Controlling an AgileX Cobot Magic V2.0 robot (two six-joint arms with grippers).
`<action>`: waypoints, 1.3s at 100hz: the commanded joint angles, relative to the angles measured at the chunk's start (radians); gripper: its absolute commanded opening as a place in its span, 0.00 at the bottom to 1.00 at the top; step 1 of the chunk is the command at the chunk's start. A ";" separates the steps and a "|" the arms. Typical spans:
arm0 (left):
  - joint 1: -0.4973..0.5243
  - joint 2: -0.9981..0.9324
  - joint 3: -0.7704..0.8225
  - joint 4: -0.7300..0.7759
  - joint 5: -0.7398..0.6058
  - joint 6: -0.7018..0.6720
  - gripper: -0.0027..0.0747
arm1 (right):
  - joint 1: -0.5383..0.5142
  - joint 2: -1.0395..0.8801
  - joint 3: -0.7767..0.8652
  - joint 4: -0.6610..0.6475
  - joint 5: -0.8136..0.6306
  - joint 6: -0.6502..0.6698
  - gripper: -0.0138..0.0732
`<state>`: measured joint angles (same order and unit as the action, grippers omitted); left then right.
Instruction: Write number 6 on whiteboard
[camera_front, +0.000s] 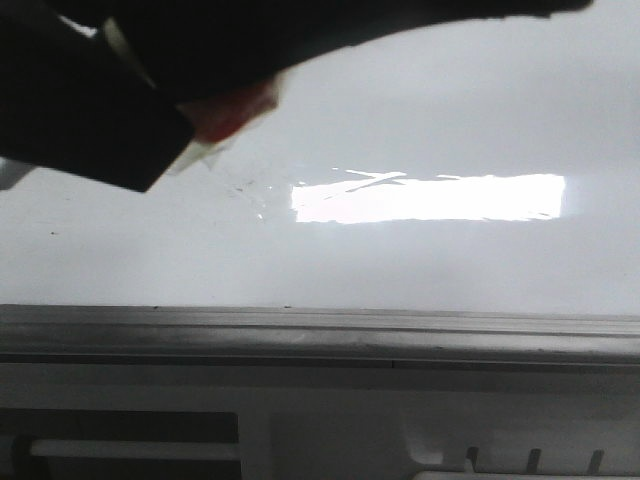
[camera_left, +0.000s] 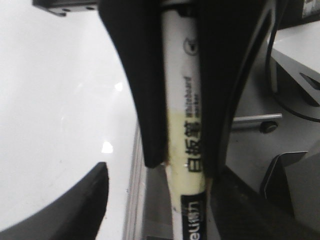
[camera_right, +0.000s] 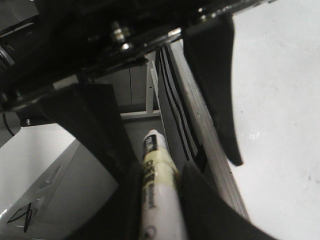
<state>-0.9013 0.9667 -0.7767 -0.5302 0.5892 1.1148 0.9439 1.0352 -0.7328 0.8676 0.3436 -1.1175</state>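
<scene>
The whiteboard (camera_front: 420, 100) is glossy white with a grey frame strip (camera_front: 320, 330) along its near edge. No number 6 shows on it, only faint smudges (camera_front: 250, 190). My right gripper (camera_right: 160, 169) is shut on a white marker (camera_right: 159, 200) with a yellowish band, held beside the frame strip (camera_left: 135, 190). In the left wrist view it (camera_left: 184, 165) faces the camera and clamps the marker (camera_left: 182, 100). My left gripper (camera_left: 175, 212) is open, its fingers (camera_left: 75, 210) either side of the marker's black-labelled end, one finger apart from it. The dark arms (camera_front: 100, 100) fill the front view's upper left.
A bright glare patch (camera_front: 430, 197) lies mid-board. A grey ledge (camera_front: 320, 400) runs below the frame. A red-and-white bit (camera_front: 230, 115) pokes out under the arms. Off the board stand a white casing (camera_right: 40, 165) and grey parts with a cable (camera_left: 290, 75).
</scene>
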 joint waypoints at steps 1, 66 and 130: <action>-0.007 -0.045 -0.042 -0.073 -0.122 -0.004 0.65 | -0.002 -0.038 -0.029 0.029 -0.042 0.002 0.08; 0.293 -0.653 0.134 -0.025 -0.170 -0.402 0.37 | -0.359 -0.357 0.123 0.001 -0.041 0.006 0.09; 0.352 -0.740 0.241 -0.106 -0.170 -0.479 0.01 | -0.391 -0.195 0.119 -0.026 -0.374 0.006 0.09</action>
<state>-0.5515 0.2127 -0.5117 -0.5868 0.4845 0.6467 0.5595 0.8089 -0.5822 0.8381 0.0577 -1.1100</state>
